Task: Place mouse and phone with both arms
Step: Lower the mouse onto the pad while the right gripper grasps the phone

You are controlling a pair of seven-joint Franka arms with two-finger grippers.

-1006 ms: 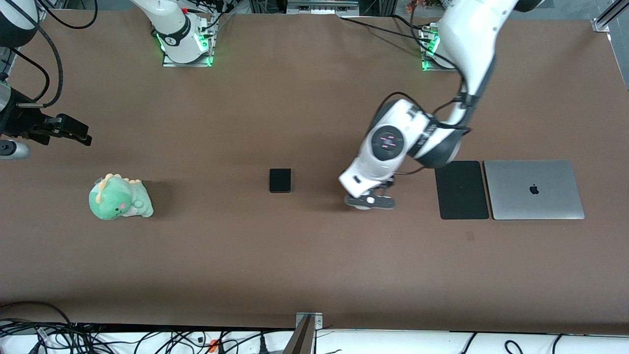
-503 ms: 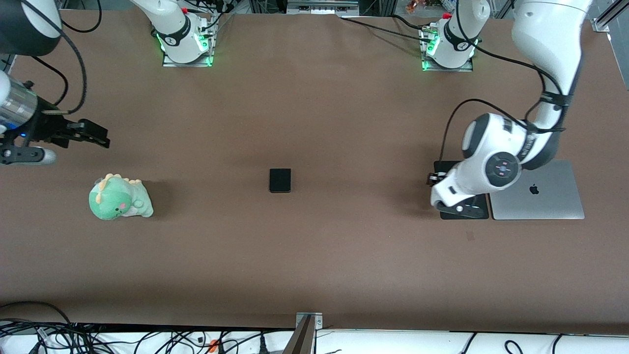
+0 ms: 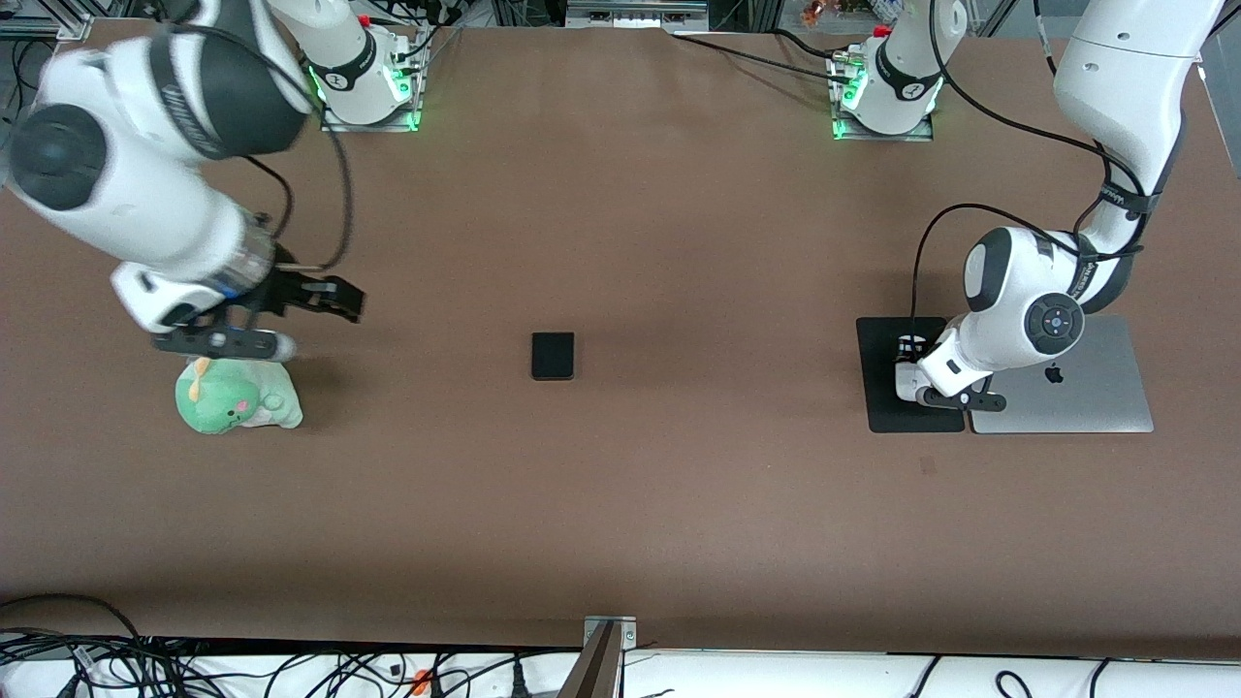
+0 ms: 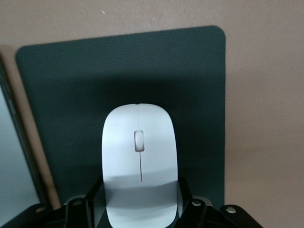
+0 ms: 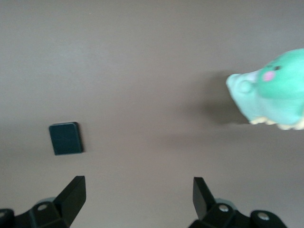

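My left gripper (image 3: 923,381) is shut on the white mouse (image 4: 139,156) and holds it over the flat black mat (image 3: 887,373). In the left wrist view the gripper (image 4: 139,191) clamps the mouse's rear sides, with the mat (image 4: 66,95) underneath. In the front view the mouse is partly hidden under the hand. The black phone (image 3: 553,356) lies flat at the table's middle and also shows in the right wrist view (image 5: 66,138). My right gripper (image 3: 334,299) is open and empty, in the air between the phone and the plush; its fingers (image 5: 72,194) stand wide apart.
A green dinosaur plush (image 3: 236,397) sits toward the right arm's end, just under the right hand; it also shows in the right wrist view (image 5: 273,88). A closed silver laptop (image 3: 1086,388) lies beside the mat toward the left arm's end.
My left arm carried the mouse from the table's middle to over the black mat. My right arm swung in from the table's end to above the plush, toward the phone.
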